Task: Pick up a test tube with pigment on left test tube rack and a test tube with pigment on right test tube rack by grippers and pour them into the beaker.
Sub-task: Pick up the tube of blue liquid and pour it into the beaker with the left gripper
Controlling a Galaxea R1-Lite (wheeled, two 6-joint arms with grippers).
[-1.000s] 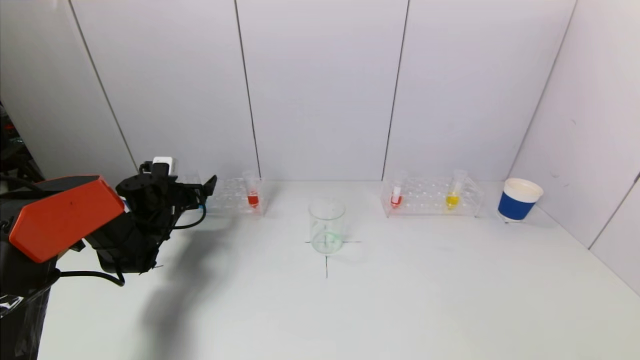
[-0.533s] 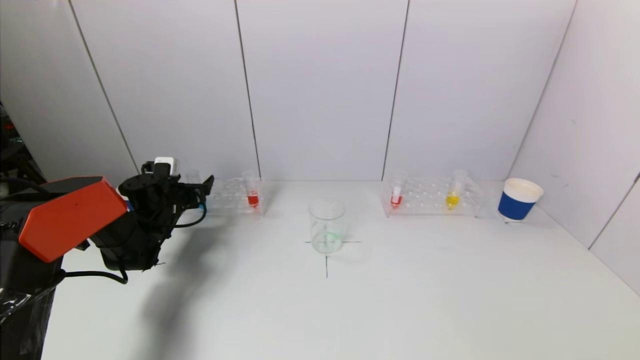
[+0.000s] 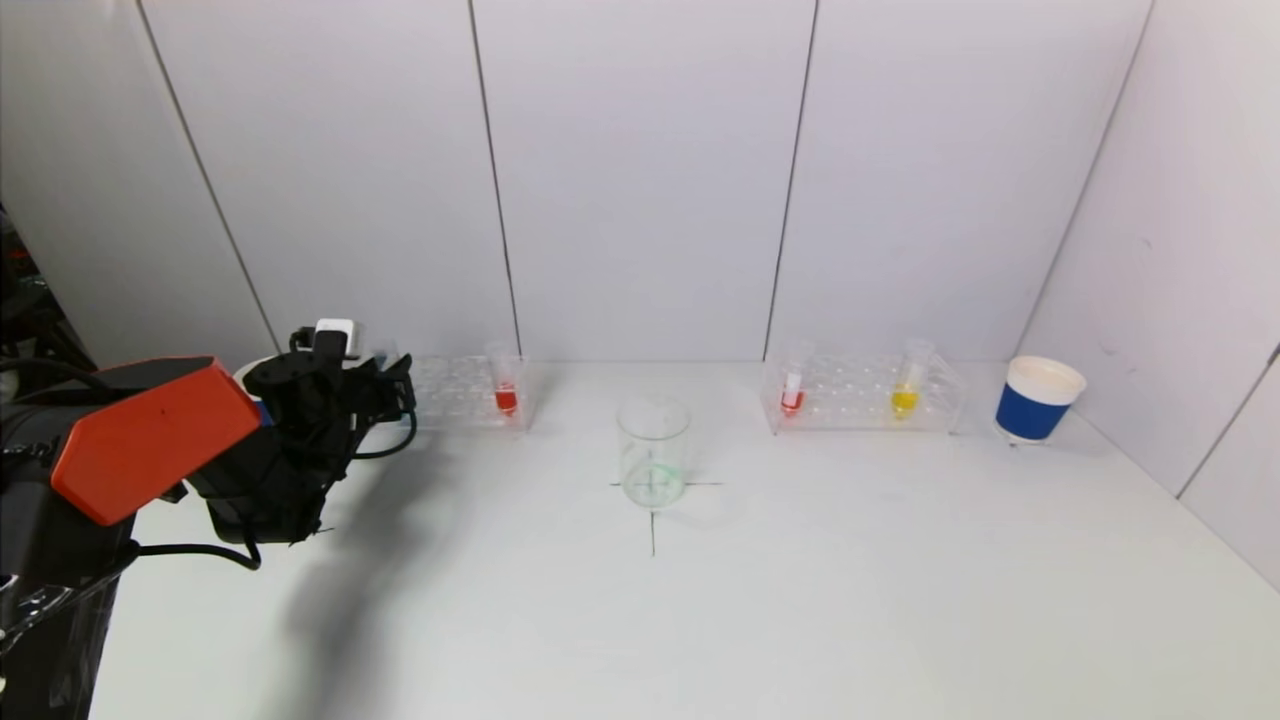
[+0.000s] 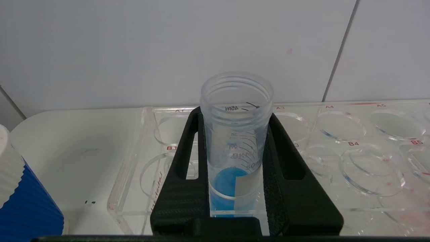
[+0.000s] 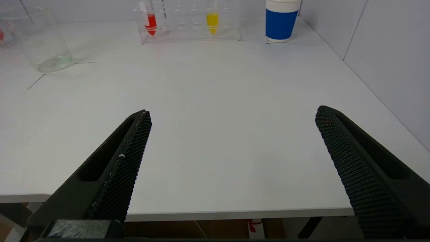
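Note:
My left gripper (image 3: 393, 385) is at the left end of the clear left rack (image 3: 455, 385). In the left wrist view its jaws (image 4: 235, 114) are shut on an open tube with blue pigment (image 4: 235, 161) that stands upright in the rack (image 4: 352, 144). A tube with red pigment (image 3: 506, 385) stands at that rack's right end. The glass beaker (image 3: 654, 452) stands at the table's middle on a cross mark. The right rack (image 3: 860, 395) holds a red tube (image 3: 793, 390) and a yellow tube (image 3: 906, 390). My right gripper (image 5: 231, 114) is open and empty at the table's near edge, outside the head view.
A blue and white paper cup (image 3: 1038, 398) stands right of the right rack, near the side wall. Another blue cup (image 4: 20, 195) stands just left of the left rack. The back wall is close behind both racks.
My left gripper has moved in a little toward the left rack and its fingers have closed onto the blue tube. Nothing else has moved.

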